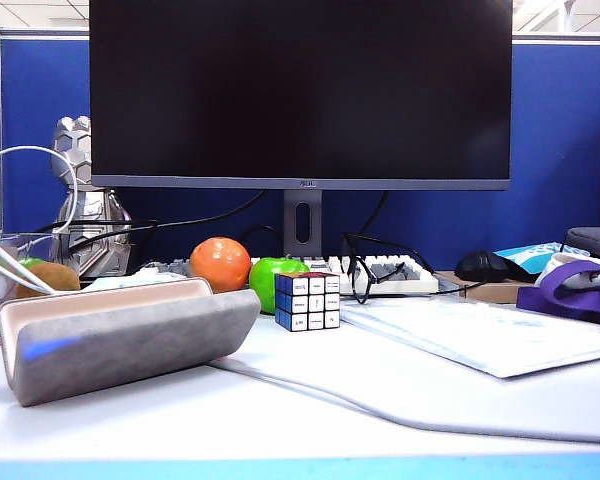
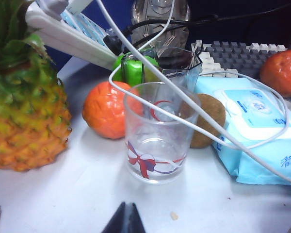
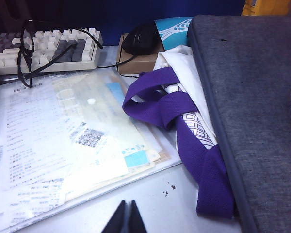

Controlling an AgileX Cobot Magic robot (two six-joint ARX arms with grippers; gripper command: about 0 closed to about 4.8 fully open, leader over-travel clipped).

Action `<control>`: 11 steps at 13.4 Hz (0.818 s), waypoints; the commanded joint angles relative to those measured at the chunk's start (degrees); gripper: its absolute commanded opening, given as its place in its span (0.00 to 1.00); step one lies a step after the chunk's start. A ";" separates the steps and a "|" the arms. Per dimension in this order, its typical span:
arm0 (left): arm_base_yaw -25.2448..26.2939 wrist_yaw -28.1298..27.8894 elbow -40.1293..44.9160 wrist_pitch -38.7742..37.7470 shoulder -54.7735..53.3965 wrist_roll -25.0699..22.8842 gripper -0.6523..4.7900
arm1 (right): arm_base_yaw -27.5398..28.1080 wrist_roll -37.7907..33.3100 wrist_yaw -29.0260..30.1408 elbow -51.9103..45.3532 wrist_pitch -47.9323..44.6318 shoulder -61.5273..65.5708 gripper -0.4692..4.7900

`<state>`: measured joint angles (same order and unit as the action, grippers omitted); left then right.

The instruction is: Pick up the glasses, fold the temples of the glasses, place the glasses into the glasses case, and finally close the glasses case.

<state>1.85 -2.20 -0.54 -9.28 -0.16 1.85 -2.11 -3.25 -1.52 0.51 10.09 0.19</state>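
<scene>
My left end effector [image 2: 126,218] hangs low over the white counter [image 2: 77,194], its two dark tips pressed together, holding nothing. Ahead of it stands a clear drinking glass [image 2: 157,131] with a red-and-blue bow print. A pineapple [image 2: 24,97] is off to one side, an orange [image 2: 104,109] and a kiwi [image 2: 208,119] sit just behind the glass, and a light-blue wet-wipe pack [image 2: 254,131] lies beside them with white cables [image 2: 194,111] draped across.

My right end effector [image 3: 125,218] is likewise pinched closed and empty, above the bare counter just in front of a plastic sleeve of printed papers [image 3: 63,141]. A purple strap [image 3: 184,131] lies along a grey fabric bag [image 3: 252,97].

The glasses [image 1: 375,268] are unfolded, propped at the keyboard [image 1: 400,272] under the monitor [image 1: 300,90], temples [image 1: 385,243] extended. The glasses case [image 1: 130,335] lies open on the counter's near left, grey outside, beige lining showing along its upper edge. A Rubik's cube [image 1: 307,301] stands between case and glasses, a green apple [image 1: 275,280] behind it.
</scene>
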 commanded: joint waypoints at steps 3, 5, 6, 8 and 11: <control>-0.04 0.04 0.04 0.00 0.11 0.33 0.11 | -0.13 -6.49 0.57 0.00 -3.21 -0.09 0.08; -0.04 0.04 0.00 0.77 0.11 0.37 0.11 | -0.13 -9.73 1.27 2.14 -4.76 -0.09 0.08; -0.07 0.77 -0.63 2.93 0.11 2.99 0.11 | -0.13 -11.76 1.25 7.15 -4.79 -0.09 0.08; -0.07 0.90 -2.32 3.04 0.11 5.49 0.11 | -0.13 -11.76 1.25 11.17 -4.26 0.00 0.08; -0.07 0.90 -6.05 5.05 0.07 8.09 0.11 | -0.13 -11.76 1.53 17.18 -3.85 2.58 0.08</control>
<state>1.83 -1.54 -5.28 -6.46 -0.16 9.32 -2.13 -14.79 -0.21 16.19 7.03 1.85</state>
